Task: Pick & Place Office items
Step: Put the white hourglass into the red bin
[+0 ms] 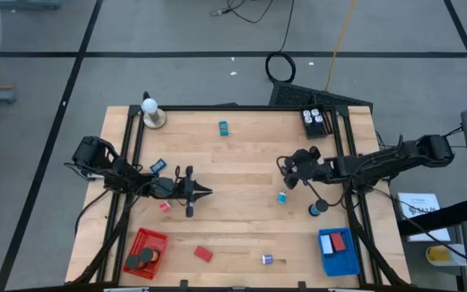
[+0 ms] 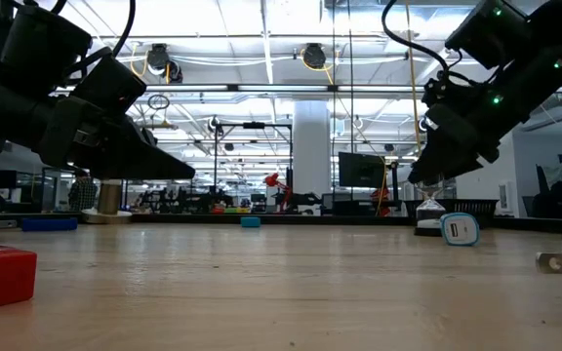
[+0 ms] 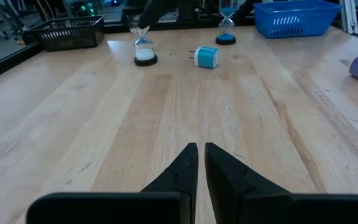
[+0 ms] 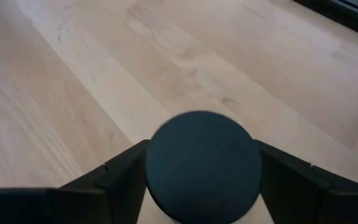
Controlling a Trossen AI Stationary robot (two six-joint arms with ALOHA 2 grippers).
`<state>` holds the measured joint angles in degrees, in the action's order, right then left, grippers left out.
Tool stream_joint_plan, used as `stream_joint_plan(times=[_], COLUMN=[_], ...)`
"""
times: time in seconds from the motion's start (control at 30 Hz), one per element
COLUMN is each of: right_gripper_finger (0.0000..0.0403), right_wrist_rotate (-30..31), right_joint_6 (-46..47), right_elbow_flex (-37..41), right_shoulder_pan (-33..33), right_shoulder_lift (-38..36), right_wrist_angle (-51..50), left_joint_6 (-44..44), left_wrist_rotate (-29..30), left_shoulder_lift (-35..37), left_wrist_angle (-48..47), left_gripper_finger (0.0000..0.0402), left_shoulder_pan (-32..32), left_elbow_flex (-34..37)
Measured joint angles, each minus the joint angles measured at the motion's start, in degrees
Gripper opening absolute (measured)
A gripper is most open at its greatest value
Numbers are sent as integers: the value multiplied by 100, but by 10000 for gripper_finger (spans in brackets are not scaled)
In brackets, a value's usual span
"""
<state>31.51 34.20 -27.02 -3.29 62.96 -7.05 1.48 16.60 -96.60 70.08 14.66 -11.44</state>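
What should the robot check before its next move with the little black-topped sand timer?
1. Right gripper is right at the sand timer: ok.
2. Right gripper really has hold of it: cannot tell.
3. Sand timer stands upright on the table: ok.
4. Left gripper is shut, empty and away from the timer: ok.
5. Blue basket on the right arm's side has free room: ok.

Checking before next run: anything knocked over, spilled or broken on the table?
Nothing spilled or broken. The white hourglass and the blue hourglass stand upright; the blue and white block lies on its side near them, probably just how it rests.
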Motion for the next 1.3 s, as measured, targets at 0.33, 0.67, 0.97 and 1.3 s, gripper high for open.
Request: stream_joint_plan(times=[0.33, 0.67, 0.97, 1.3], right_gripper_finger=[199, 199, 199, 200], right_wrist_rotate=[-76, -329, -1631, -2297], right_joint_6=[-196, -657, -1303, -2073], right_elbow_flex=[69, -169, -2320, -4281], right_shoulder_pan=[-30, -730, -926, -842], right_shoulder_lift=[-1, 502, 3332, 4927], right_wrist_angle=[329, 2305, 3110, 2370], left_joint_6=[37, 118, 179, 206], left_wrist_rotate=[22, 590, 673, 708], left_shoulder_lift=[0, 835, 1465, 1462], left_wrist_angle=[-92, 186, 18, -7], left_gripper_finger=[37, 37, 37, 37], left_shoulder_pan=[1, 26, 26, 26], left_elbow_flex=[22, 727, 1060, 1062])
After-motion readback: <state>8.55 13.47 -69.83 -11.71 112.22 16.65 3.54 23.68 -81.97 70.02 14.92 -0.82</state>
